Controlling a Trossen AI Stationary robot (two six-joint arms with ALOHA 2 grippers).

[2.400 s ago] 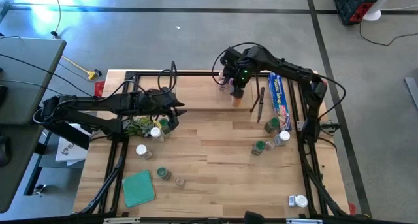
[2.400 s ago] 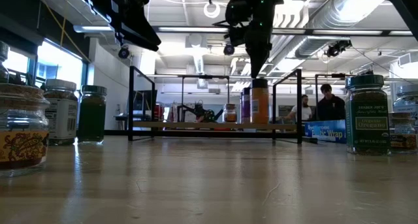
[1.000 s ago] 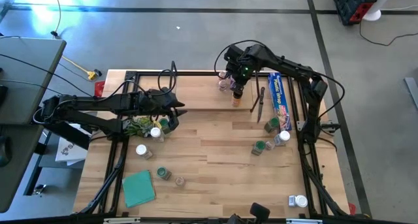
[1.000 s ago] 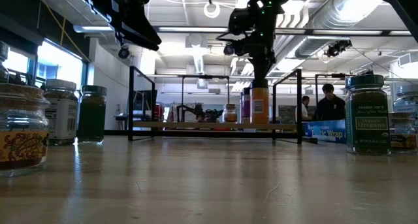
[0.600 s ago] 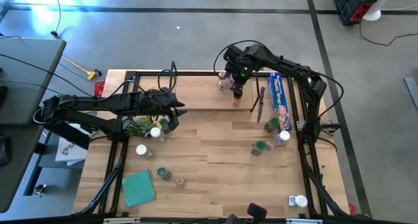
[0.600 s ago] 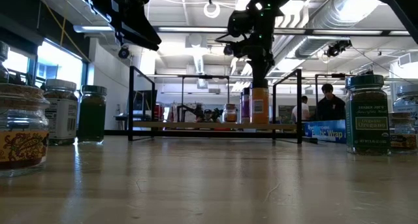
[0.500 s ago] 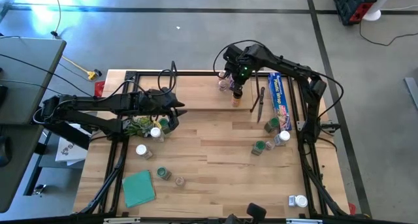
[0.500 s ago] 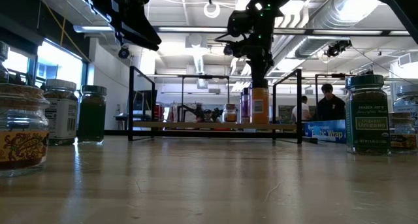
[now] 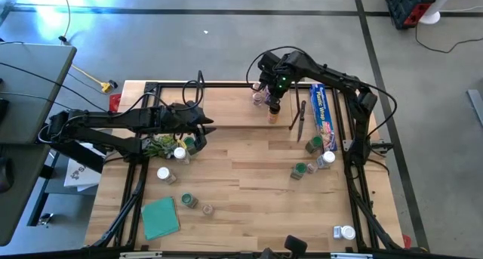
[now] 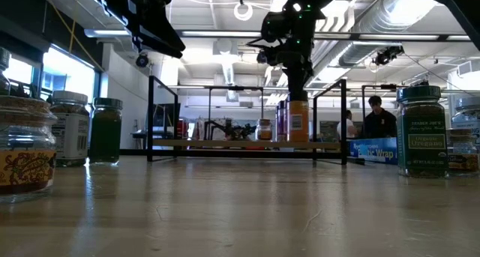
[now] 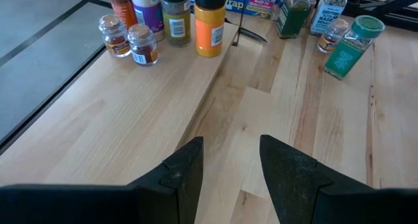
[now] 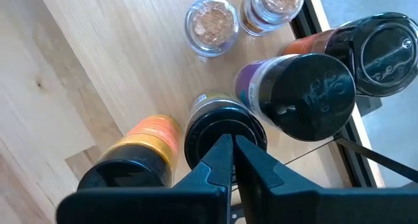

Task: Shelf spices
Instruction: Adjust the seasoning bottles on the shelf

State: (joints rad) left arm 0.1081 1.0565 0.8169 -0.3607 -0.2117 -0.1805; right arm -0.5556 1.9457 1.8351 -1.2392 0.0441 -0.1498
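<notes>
1. About 6 jars (image 11: 209, 25) stand on the shelf (image 9: 226, 112), upper centre of the high view.
2. My right end effector (image 12: 230, 160), fingers together, hangs over them; my left end effector (image 11: 230, 178) waits, half apart, empty.
3. Roughly 10 spices (image 9: 300, 171) are left on the tabletop (image 9: 241, 176), in the lower half of that view.

Spice jars (image 11: 209, 25) upright on shelf (image 11: 130, 100) — others scattered.

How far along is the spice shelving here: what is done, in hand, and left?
Done: six jars stand on the shelf, among them the orange jar. In hand: nothing held; the right gripper hangs shut over them, the left gripper open and empty above the table. Left: loose jars on the table, such as the green-lidded jar and the white-lidded jar.
</notes>
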